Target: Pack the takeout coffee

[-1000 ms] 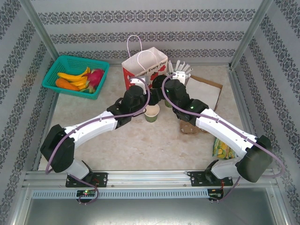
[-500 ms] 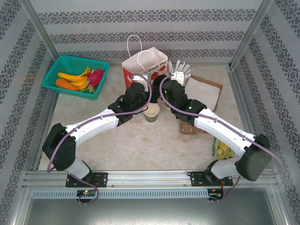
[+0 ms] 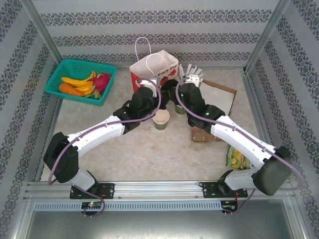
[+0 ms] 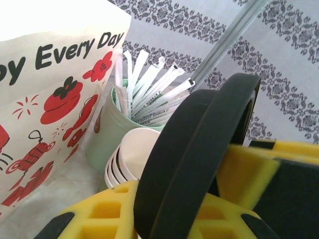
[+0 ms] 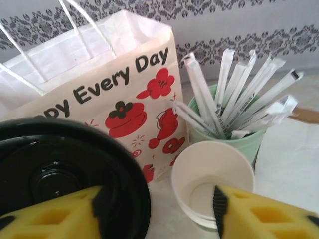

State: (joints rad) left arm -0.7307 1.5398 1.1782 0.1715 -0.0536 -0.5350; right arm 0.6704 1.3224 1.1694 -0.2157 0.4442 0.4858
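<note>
The takeout coffee (image 3: 161,119), a small dark-green cup with a cream inside, stands open on the table in front of the white paper bag (image 3: 152,72). Just behind the cup, my two grippers meet at a black lid (image 3: 168,89). The left gripper (image 3: 158,90) is shut on that lid (image 4: 199,159), which stands on edge between its yellow pads (image 4: 94,219). The right gripper (image 5: 157,209) is open, with the lid (image 5: 60,184) by its left finger and its right finger (image 5: 259,214) over a nested stack of cups (image 5: 212,181).
A pale green holder of wrapped straws (image 5: 234,124) stands beside the bag (image 5: 99,99), behind the cup stack (image 4: 130,157). A teal basket of fruit (image 3: 79,82) sits at the back left. A flat board (image 3: 217,97), a brown item (image 3: 202,135) and a snack packet (image 3: 234,158) lie to the right.
The left gripper has closed on the black lid. The right gripper, shut a moment ago, has opened and let the lid go. The cup has not moved.
</note>
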